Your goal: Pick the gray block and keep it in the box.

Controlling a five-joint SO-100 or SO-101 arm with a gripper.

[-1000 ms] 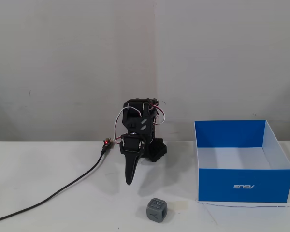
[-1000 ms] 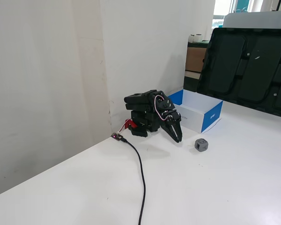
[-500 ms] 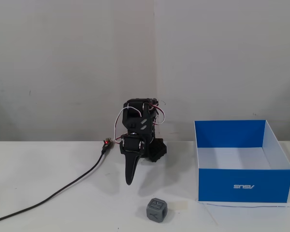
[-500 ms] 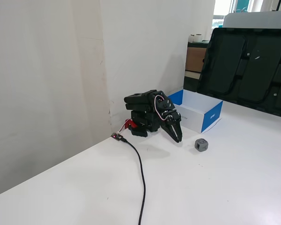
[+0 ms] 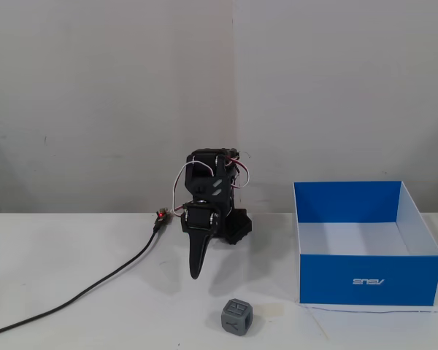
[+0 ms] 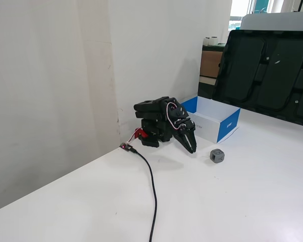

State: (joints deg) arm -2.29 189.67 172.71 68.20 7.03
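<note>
- While I sit folded by the wall at the bench's back edge, my pincer points down at the white top, its matte black jaws clenched on nothing.
- One gray block, a rounded cube with recessed faces, lies near the bench's front edge in a fixed view, apart from my tip.
- One blue cardboard box, white inside, stands open beside it.
- One black cable snakes across.
- Nothing has shifted since a second ago.
</note>
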